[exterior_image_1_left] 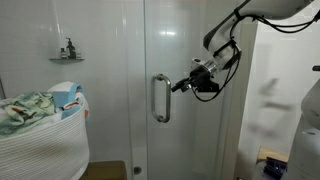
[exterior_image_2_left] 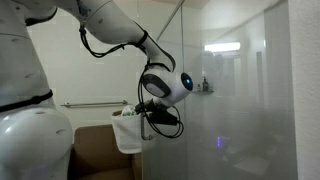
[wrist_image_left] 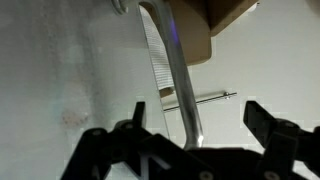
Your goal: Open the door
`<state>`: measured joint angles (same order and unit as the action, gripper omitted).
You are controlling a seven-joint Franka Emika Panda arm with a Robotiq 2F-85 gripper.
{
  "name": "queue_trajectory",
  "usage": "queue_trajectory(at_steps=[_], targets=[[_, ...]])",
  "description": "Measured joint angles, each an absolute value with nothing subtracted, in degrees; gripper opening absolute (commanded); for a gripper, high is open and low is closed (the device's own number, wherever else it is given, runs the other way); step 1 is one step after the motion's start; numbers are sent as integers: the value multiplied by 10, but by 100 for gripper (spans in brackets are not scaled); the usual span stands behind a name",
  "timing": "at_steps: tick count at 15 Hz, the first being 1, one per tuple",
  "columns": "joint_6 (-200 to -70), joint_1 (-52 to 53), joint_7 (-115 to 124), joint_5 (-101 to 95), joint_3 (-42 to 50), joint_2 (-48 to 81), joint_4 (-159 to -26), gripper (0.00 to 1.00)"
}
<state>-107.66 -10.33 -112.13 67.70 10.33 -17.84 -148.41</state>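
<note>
In the wrist view's lower centre, the pincer [wrist_image_left: 192, 110] is seen spread wide, nothing clamped, with the door [exterior_image_1_left: 185, 40] handle [wrist_image_left: 176, 75] between its fingers.

White walls [exterior_image_1_left: 110, 40] — laundry basket [exterior_image_1_left: 40, 150], corner shelf [exterior_image_1_left: 67, 58].

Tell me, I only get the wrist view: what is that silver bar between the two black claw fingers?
Observer: In an exterior view, it is the upright handle of a clear glass shower door.
Operator: Is anything standing near it?
Observer: A laundry basket heaped with clothes stands off to one side, apart from the handle.
Operator: And behind the glass?
Observer: A small corner shelf on the tiled wall holds a bottle.
</note>
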Motion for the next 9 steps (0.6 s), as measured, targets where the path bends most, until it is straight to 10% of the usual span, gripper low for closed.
queue_trajectory(at_steps=[9], targets=[[-1034, -105, -1024, 580, 104, -300, -1484, 100]])
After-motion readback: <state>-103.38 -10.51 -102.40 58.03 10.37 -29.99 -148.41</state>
